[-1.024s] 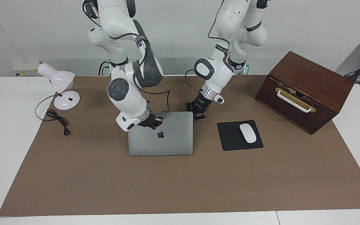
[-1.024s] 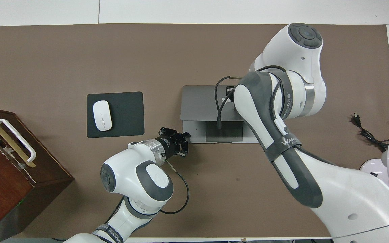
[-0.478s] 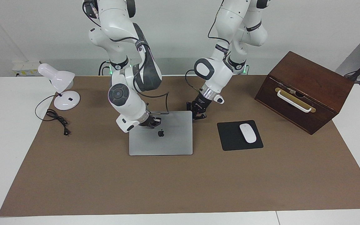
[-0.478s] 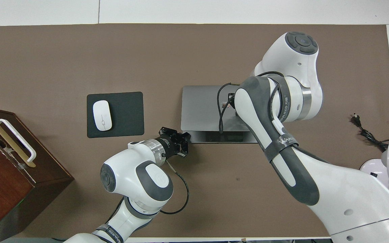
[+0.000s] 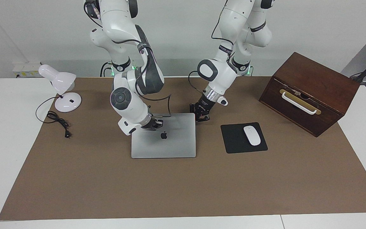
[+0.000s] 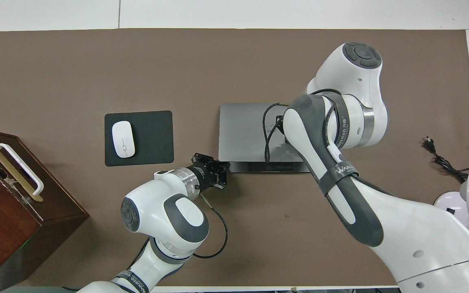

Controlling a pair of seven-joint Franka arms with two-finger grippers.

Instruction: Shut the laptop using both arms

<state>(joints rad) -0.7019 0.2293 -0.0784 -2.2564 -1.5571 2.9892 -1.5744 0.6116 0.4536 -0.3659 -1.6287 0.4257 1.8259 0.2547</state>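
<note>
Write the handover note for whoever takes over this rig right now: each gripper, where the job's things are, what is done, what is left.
Right gripper: shut, pressing on the laptop lid near the logo.
Left gripper: shut, at the laptop's corner nearest the robots, toward the mouse pad.
Laptop: mid-table, beside the mouse pad.
Done: lid partly lowered; a thin strip of deck shows in the overhead view.
Left: press it fully shut, withdraw both arms.

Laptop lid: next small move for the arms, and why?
Probably press the right end effector down a touch more on the laptop lid. The overhead view shows a thin dark strip of deck at the edge nearest the robots, but it is still partly open. The left end effector sits at the deck's corner.
</note>
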